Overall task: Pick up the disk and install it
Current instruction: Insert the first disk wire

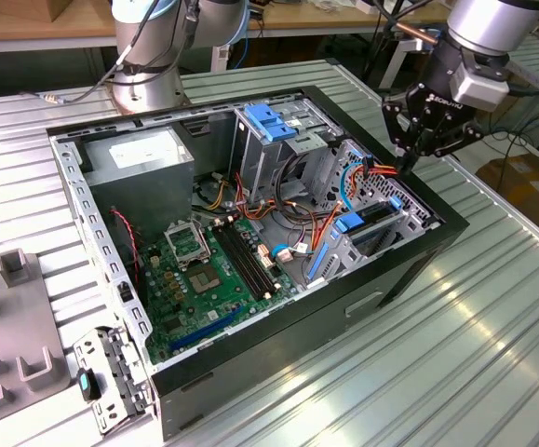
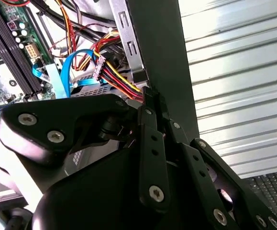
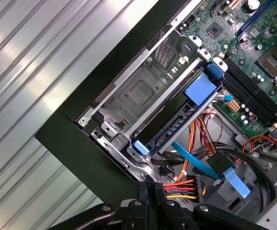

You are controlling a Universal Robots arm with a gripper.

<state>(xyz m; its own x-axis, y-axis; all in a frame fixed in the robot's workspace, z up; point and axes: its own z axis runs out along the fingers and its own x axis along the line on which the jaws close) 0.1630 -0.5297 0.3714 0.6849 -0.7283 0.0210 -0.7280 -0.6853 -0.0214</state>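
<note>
Claw narrow, fingers nearly together, wires held between them. Tips hang at corner of open case, closed on red-and-yellow wires. Disk near, seated edge-on in drive bay inside case, blue rail tab showing at each end. Motherboard farther in, well apart from claw. Case lies flat on ribbed metal bench.

- A ribbed metal table carries everything.
- An open black computer case lies at its middle.
- A robot arm's base stands behind it.
- At the exterior view's left sit a grey fixture and what looks like a small metal cage.
</note>
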